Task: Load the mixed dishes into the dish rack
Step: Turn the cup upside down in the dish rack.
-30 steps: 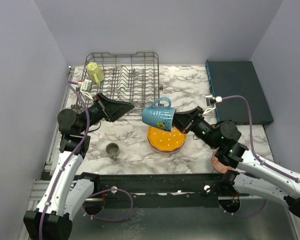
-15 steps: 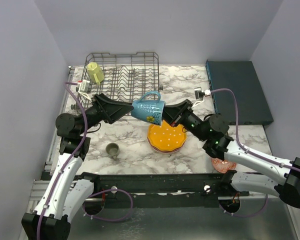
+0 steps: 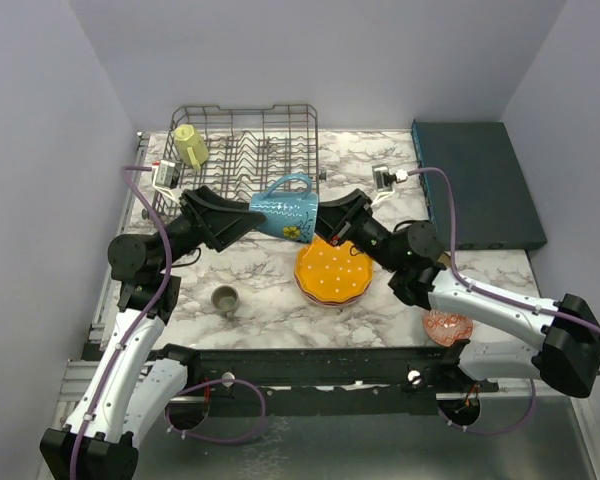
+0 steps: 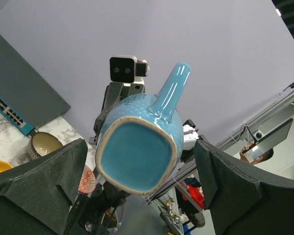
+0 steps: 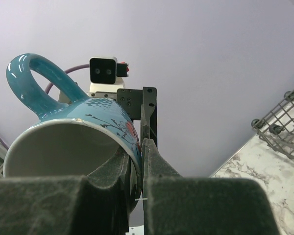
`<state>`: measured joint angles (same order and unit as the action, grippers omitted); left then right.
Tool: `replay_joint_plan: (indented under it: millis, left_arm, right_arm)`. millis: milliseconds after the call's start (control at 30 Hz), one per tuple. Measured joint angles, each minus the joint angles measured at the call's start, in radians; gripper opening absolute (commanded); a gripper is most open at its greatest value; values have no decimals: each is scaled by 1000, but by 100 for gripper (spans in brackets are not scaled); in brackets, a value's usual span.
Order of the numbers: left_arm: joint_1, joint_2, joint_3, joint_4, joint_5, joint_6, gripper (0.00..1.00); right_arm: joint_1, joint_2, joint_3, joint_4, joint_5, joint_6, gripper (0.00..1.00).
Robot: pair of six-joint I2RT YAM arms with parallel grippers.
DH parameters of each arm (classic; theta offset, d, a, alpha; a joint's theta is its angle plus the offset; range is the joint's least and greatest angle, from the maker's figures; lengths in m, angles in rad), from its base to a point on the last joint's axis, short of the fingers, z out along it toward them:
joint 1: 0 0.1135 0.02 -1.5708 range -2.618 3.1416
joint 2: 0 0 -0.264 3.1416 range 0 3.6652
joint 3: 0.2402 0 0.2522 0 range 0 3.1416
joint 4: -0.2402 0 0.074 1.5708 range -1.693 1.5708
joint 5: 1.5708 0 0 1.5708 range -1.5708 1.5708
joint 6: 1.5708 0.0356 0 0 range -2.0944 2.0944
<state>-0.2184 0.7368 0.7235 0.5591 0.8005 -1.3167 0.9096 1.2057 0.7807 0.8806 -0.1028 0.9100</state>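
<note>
While the right gripper [image 3: 323, 228] is clamped on the rim of the blue mug [image 3: 285, 212], with one finger [image 5: 154, 161] outside the wall and the other inside in the right wrist view, the mug hangs on its side above the table [image 3: 380, 180]. Its handle points up, and it is just in front of the near edge of the rack [image 3: 310, 140]. The mug's base points toward the left gripper [image 3: 248, 218], whose jaws stand wide apart. In the left wrist view the base sits between the two fingers [image 4: 39, 181] with a gap on each side. A yellow mug [image 3: 191, 146] sits in the rack's far left corner. Below the blue mug lies an orange plate [image 3: 332, 275]. An olive mug [image 3: 223, 298] stands on the table near the left arm, and a red-patterned bowl [image 3: 448, 327] lies by the right arm at the near edge.
</note>
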Motion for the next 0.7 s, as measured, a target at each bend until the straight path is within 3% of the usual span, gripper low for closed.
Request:
replay_joint_plan:
  millis: [700]
  left_arm:
    - [-8,-6,6,55,-16,-41,99]
  right_arm:
    - [0,122,38,152,-50,111,1]
